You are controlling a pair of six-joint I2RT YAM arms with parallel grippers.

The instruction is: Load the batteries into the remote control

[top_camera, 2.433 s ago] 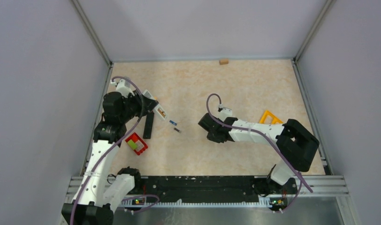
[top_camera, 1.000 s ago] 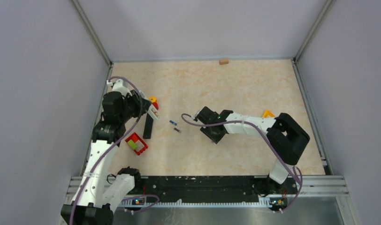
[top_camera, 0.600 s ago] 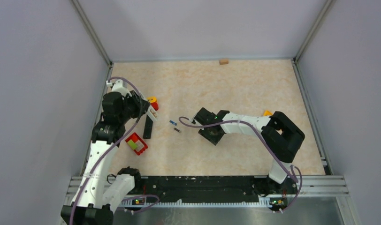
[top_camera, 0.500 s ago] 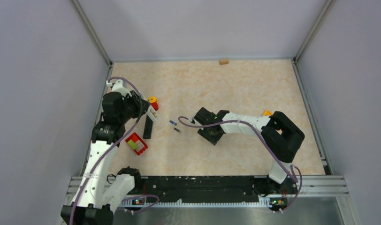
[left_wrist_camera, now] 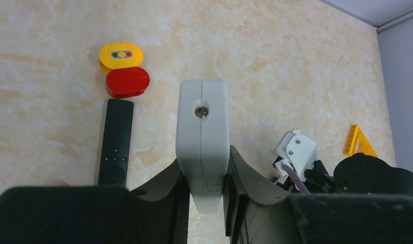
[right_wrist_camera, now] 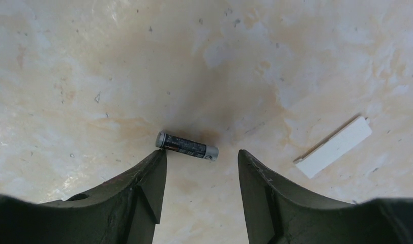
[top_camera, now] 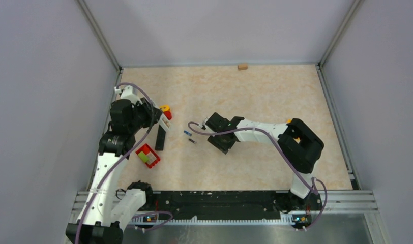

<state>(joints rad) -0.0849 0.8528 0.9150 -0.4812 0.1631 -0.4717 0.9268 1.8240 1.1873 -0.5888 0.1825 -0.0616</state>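
the left gripper [left_wrist_camera: 203, 175] is clenched on a white remote [left_wrist_camera: 202, 122], held up over the table [left_wrist_camera: 296, 61] with a black remote [left_wrist_camera: 115, 142] lying below it. the right gripper [right_wrist_camera: 201, 161] is released, its fingers spread just behind a dark battery [right_wrist_camera: 186, 146] that lies flat on the table. a blue battery [top_camera: 186, 133] lies well to the left of the dark one, and a white strip [right_wrist_camera: 334, 147] lies nearby.

Desk [top_camera: 275, 96]: beige marbled top w/ pale veins, matte; fine specks & scuffs show in right wrist view. Walls [top_camera: 219, 30] on 3 sides: plain pale lavender-grey panels. Alu posts [top_camera: 99, 35] at both back corners. Near edge: black rail [top_camera: 219, 198], brushed metal sheet [top_camera: 235, 234] beyond it. Light even, shadows soft.
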